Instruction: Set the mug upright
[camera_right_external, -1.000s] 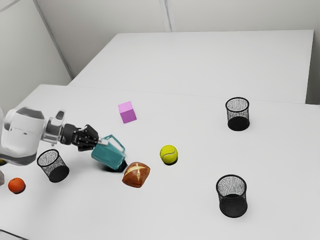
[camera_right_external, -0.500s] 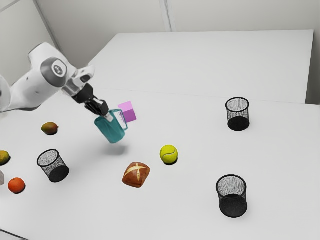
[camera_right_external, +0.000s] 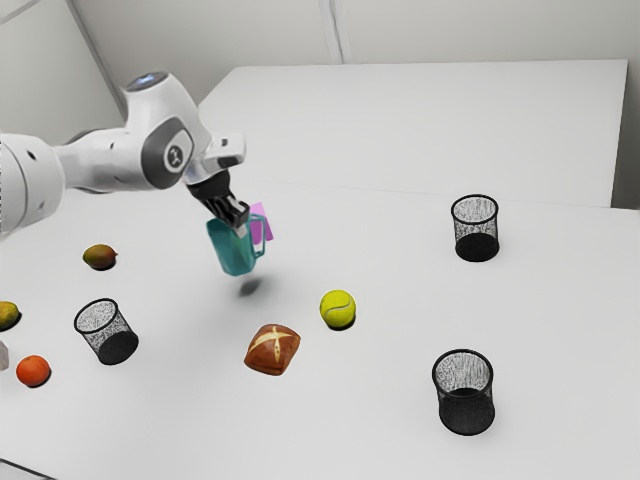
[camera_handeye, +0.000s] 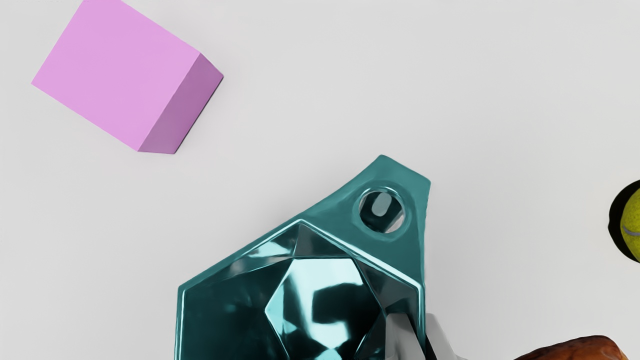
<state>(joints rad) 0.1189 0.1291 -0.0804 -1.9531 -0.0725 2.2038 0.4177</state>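
Teal mug (camera_right_external: 234, 254) held just above a white tabletop (camera_right_external: 360, 420), pale walls (camera_right_external: 450, 30) behind.
The fingers (camera_right_external: 240, 229) pinch its side, one inside, one outside. Since the earlier frame it has swung nearer upright, still slightly tilted, and shifted toward the exterior view's right, hiding more of the pink cube (camera_right_external: 260, 222); the bread (camera_right_external: 272, 350) hasn't moved.

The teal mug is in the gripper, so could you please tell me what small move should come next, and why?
I would probably lower the teal mug gently toward the table, correcting its slight lean, before opening the jaws. Its mouth faces up, the jaws pinch its wall from inside and outside, and its shadow lies apart below it.
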